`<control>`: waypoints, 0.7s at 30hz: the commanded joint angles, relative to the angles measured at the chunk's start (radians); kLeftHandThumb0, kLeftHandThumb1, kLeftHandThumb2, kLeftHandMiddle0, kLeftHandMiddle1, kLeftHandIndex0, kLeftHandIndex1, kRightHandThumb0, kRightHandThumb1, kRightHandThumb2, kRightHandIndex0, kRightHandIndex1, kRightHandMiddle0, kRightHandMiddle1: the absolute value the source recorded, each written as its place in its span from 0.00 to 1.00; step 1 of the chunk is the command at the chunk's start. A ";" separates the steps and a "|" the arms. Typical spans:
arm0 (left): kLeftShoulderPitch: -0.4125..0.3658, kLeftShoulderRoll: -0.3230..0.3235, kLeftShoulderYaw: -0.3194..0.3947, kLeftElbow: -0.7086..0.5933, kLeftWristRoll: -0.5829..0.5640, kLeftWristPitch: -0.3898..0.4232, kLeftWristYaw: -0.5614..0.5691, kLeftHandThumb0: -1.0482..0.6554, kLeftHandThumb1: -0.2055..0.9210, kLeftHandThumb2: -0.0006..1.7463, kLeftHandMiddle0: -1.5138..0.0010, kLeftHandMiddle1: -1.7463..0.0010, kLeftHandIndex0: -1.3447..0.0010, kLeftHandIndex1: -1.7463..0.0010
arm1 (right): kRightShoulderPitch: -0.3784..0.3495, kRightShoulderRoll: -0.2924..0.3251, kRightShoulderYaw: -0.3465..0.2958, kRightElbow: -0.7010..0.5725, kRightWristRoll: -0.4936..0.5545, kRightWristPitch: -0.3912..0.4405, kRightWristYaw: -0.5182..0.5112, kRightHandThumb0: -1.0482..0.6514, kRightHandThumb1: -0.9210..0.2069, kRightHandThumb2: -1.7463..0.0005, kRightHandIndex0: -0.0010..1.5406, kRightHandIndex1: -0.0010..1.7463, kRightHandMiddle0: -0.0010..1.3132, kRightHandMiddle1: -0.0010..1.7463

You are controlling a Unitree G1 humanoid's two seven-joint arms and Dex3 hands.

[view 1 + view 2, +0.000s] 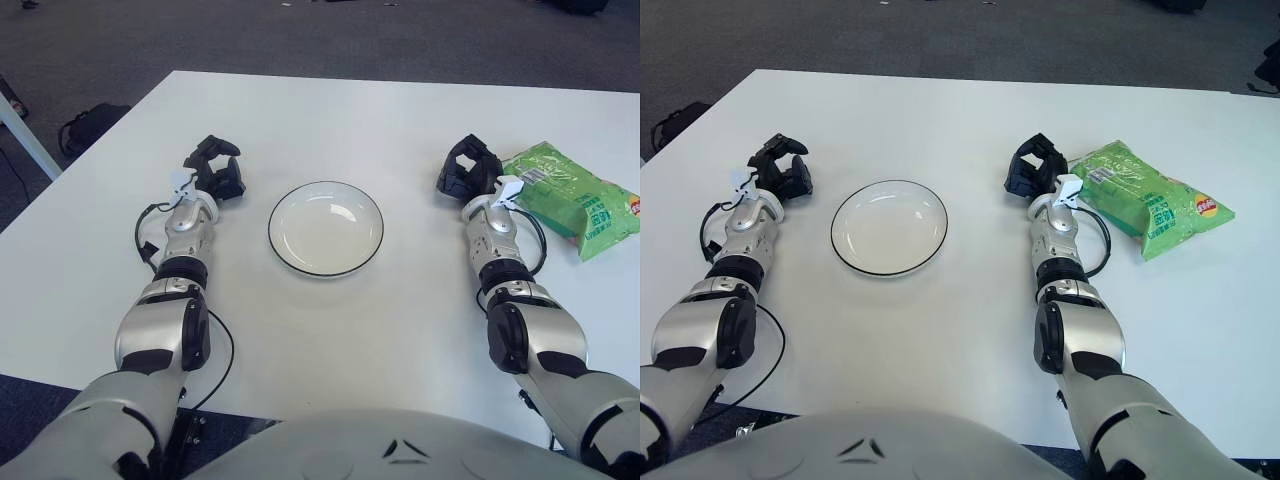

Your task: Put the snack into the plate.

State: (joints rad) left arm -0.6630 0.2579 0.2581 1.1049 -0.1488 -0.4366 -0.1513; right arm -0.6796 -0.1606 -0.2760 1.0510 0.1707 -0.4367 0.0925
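Snack bag (1148, 199): green, with darker teal-green lettering and a small round red-and-yellow logo near its right end; the writing could not be read. A pale label patch with dark print sat at its upper left corner, also illegible. The bag lay flat toward the right edge of the white table (330, 110), well apart from the plate (325, 227).

Plate: white, thin dark rim, at the table's middle, nothing in it.

Right hand (1032, 167): just left of the bag, between bag and plate, dark fingers curled loosely, holding nothing; contact with the bag could not be made out.

Left hand (213, 167): left of the plate, fingers likewise curled on nothing.

A dark bag (88, 125) lay on the floor off the table's left edge.
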 commanded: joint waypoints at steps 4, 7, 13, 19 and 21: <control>0.039 -0.011 0.001 0.054 0.002 0.058 -0.003 0.32 0.42 0.79 0.14 0.00 0.51 0.00 | 0.031 0.015 -0.002 0.039 0.001 0.014 -0.003 0.32 0.61 0.19 0.66 1.00 0.52 1.00; 0.036 -0.010 0.004 0.059 0.001 0.059 -0.001 0.32 0.42 0.79 0.13 0.00 0.51 0.00 | 0.028 0.015 -0.002 0.043 0.001 0.013 -0.002 0.32 0.61 0.19 0.66 1.00 0.52 1.00; 0.034 -0.013 0.008 0.066 0.000 0.050 0.006 0.32 0.42 0.79 0.13 0.00 0.51 0.00 | 0.025 0.015 -0.001 0.055 -0.002 -0.008 0.002 0.32 0.60 0.19 0.66 1.00 0.51 1.00; 0.030 -0.012 0.020 0.075 -0.006 0.052 0.010 0.32 0.43 0.78 0.13 0.00 0.52 0.00 | 0.027 0.012 0.015 0.066 -0.032 -0.048 -0.032 0.32 0.59 0.20 0.66 1.00 0.51 1.00; 0.028 -0.013 0.023 0.077 -0.007 0.054 0.016 0.33 0.43 0.78 0.13 0.00 0.52 0.00 | 0.032 0.004 0.044 0.071 -0.079 -0.079 -0.080 0.32 0.59 0.20 0.66 1.00 0.51 1.00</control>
State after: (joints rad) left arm -0.6782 0.2587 0.2745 1.1346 -0.1518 -0.4354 -0.1502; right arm -0.6866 -0.1623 -0.2562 1.0874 0.1325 -0.5045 0.0568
